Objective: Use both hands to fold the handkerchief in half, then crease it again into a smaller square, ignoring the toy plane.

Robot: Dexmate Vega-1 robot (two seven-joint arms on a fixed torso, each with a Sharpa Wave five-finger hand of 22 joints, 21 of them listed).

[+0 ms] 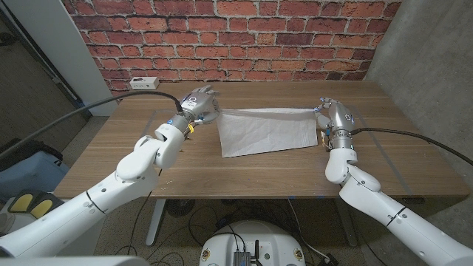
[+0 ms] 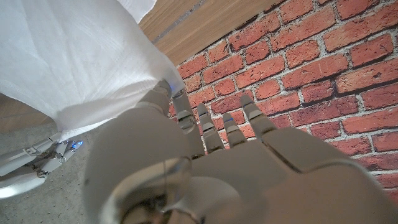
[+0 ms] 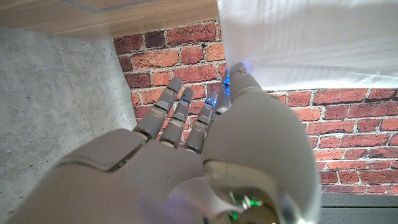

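on wooden table (image 1: 133, 159) before brick wall (image 1: 244, 37): left robot hand (image 1: 198, 102), right robot hand (image 1: 330, 114) pinch handkerchief (image 1: 266, 131) corners.

handkerchief (image 1: 266, 131) white woven cloth, matt; table (image 1: 244, 177) smooth wood; wall (image 1: 244, 37) rough red brick.

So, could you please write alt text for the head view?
Two robot arms hold a white cloth handkerchief by its far corners over a wooden table, left hand and right hand, before a red brick wall.
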